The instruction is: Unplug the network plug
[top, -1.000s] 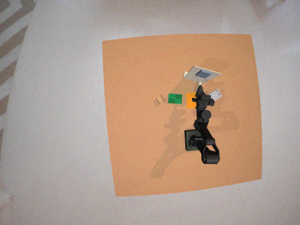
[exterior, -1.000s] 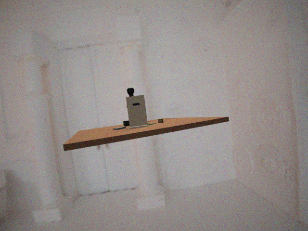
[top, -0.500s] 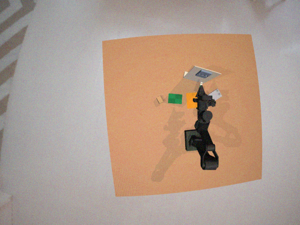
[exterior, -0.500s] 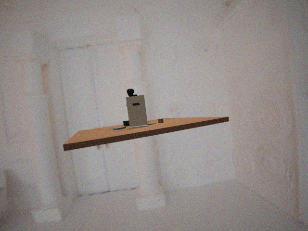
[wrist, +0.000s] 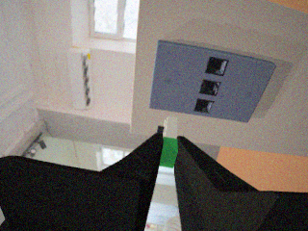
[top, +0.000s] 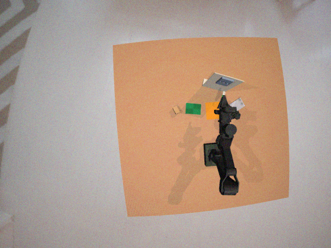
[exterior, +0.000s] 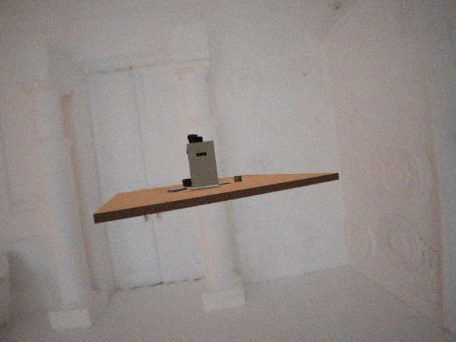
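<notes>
The upright grey panel [top: 209,82] [exterior: 203,171] [wrist: 217,19] carries a blue socket block [top: 227,78] [wrist: 178,82] with three dark openings, all empty in the wrist view. My gripper [top: 224,97] [wrist: 168,141] is shut on the plug [top: 224,93] [wrist: 168,153], which has a green body and a pale front end. The plug is out of the socket, in front of the panel and below the block in the wrist view. The flat orange square [top: 210,112] lies on the table, partly covered by the arm. The gripper is hidden behind the panel in the exterior view.
A green rectangular piece [top: 193,108] lies left of the orange square. A small tan block [top: 176,109] [exterior: 237,179] is farther left. A pale grey flat box [top: 238,104] lies just right of the gripper. The arm's base [top: 209,147] stands on the wooden table [top: 149,160] [exterior: 140,199].
</notes>
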### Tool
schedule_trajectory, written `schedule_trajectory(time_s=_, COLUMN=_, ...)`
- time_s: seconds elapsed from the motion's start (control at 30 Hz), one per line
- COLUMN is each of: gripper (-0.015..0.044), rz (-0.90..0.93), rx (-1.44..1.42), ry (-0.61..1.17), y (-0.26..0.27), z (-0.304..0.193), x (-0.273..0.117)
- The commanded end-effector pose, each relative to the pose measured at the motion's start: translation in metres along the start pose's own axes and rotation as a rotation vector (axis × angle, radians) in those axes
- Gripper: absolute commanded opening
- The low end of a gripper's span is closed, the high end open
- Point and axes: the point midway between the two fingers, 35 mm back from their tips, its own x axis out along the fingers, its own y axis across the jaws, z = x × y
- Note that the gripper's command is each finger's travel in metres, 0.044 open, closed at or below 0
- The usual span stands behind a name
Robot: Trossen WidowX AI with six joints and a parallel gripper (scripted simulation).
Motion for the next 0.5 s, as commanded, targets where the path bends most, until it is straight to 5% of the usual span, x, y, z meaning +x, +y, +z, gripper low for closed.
schedule_trajectory(time_s=0.0, gripper=0.0, rz=0.0, rx=0.003, ry=0.005, y=0.008, z=-0.001, x=-0.004)
schedule_trajectory(time_s=0.47, gripper=0.0, rz=-0.146, rx=0.006, ry=-0.014, y=-0.012, z=0.004, x=-0.004)
